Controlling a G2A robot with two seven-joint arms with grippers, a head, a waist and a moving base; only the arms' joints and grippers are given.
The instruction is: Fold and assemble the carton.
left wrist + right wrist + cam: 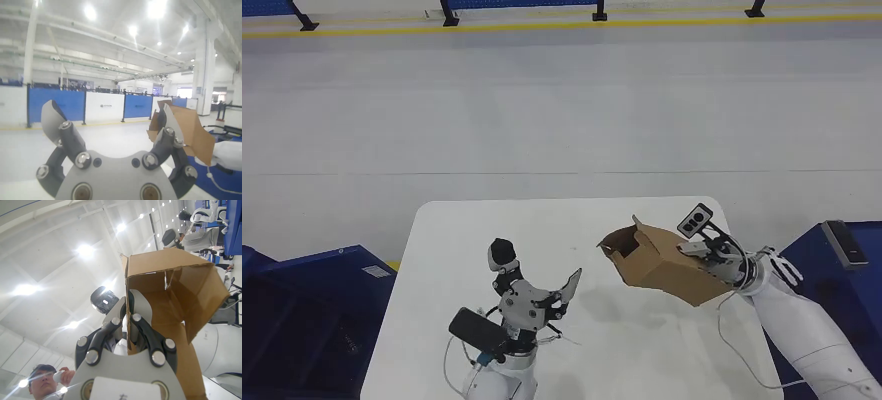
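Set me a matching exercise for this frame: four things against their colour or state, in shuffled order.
Things:
1. carton
2. left gripper
3. right gripper
4. table

States:
A. open, holding nothing
B. white
C. brown, one end open
D. shut on a wall of the carton

Pairs: 1-C, 2-A, 3-D, 4-B

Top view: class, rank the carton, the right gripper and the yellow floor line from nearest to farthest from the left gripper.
Measured from the left gripper, which is open:
1. carton, held up just to its side, open end towards it.
2. right gripper, clamped on the carton's far end.
3. yellow floor line, far off along the view's far edge.
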